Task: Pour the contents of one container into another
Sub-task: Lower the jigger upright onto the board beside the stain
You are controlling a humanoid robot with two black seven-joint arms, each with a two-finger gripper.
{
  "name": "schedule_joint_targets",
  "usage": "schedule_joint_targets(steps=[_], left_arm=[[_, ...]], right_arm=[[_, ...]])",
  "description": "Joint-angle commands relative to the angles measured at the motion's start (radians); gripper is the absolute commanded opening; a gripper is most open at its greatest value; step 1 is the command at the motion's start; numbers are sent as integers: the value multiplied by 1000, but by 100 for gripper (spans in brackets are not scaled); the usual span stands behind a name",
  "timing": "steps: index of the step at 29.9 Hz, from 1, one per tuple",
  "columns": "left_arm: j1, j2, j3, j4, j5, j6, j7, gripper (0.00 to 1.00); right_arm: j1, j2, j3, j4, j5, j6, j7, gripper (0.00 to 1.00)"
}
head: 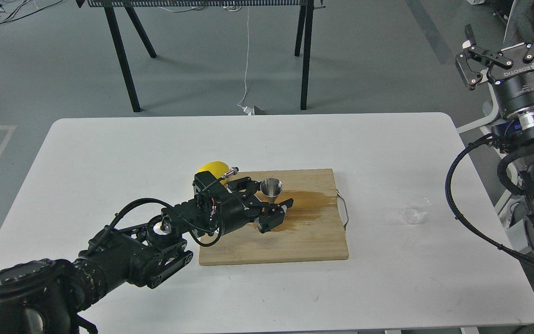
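Observation:
The shiny steel jigger (pixel 271 187) stands upright over the back middle of the bamboo cutting board (pixel 295 246), mouth up. My left gripper (pixel 276 212) reaches in from the left and is opening around the jigger's lower cone, which its fingers hide. The tiny clear cup (pixel 414 211) sits alone on the white table (pixel 109 148), right of the board and far from both grippers. My right gripper (pixel 508 46) hangs high at the right edge, open and holding nothing.
A brown wet stain (pixel 311 206) spreads across the board's middle. A yellow lemon (pixel 210 168) lies just behind my left wrist at the board's left corner. A wire handle (pixel 345 211) sticks out of the board's right edge. Black stand legs (pixel 305 55) rise beyond the table.

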Motion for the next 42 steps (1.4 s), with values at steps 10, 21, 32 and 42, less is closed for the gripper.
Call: schedule_joint_targets(steps=[10,21,32,42], left_arm=[[9,0,-4,-1,-8,10,0,80],[21,0,-4,-1,-14,21,0,80],[33,14,-4,-1,-14,30,0,80],[38,25,-6,-1,-15,30,0,80]], right_arm=[[-2,0,0,3,0,0,0,99],[-3,0,1,2,0,0,1,99],[-5,0,3,2,0,0,1,99],[-12,0,5,5,0,0,1,99]])
